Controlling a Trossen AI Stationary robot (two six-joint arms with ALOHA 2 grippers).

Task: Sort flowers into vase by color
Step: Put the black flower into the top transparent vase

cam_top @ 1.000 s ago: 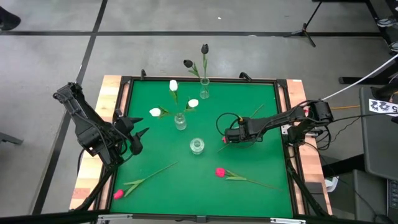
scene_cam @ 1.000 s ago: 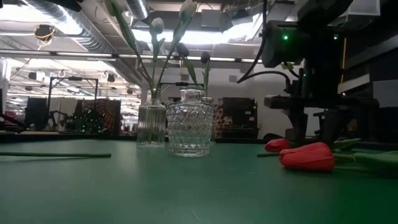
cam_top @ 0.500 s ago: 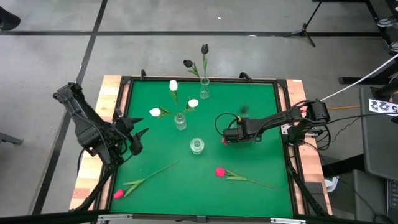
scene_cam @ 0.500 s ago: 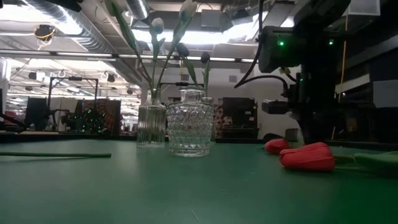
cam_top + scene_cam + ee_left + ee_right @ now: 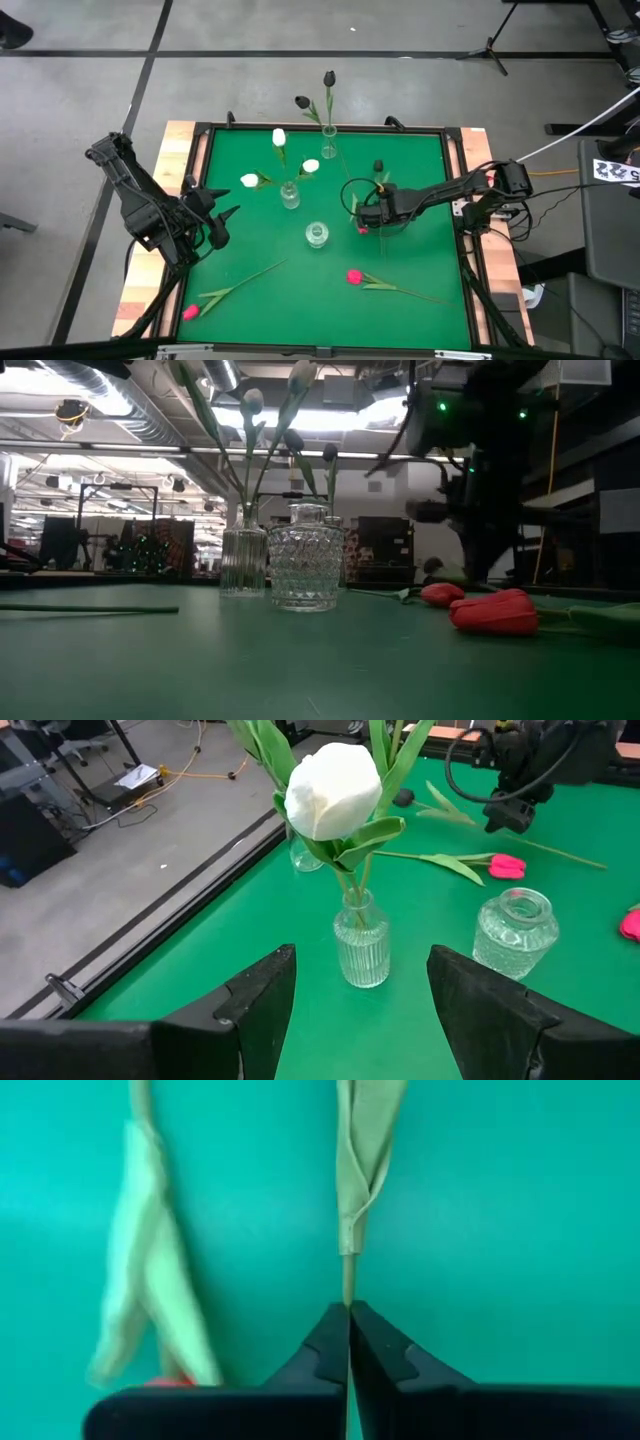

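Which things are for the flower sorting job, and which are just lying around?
For the job: black tulip in the shut right gripper; pink tulips lying on the mat; white tulips' vase; black tulips' vase; empty vase; left gripper, open, waiting at the mat's left.
Just lying about: tripod on the floor; white cable.

Both arms are dark, near-black, built of chunky jointed segments. The right arm (image 5: 440,195) carries a looping black cable near its gripper (image 5: 372,213), which has flat, tapered matte fingers (image 5: 330,1345). The left gripper (image 5: 222,222) has black fingers (image 5: 262,1000) that taper to pointed tips.
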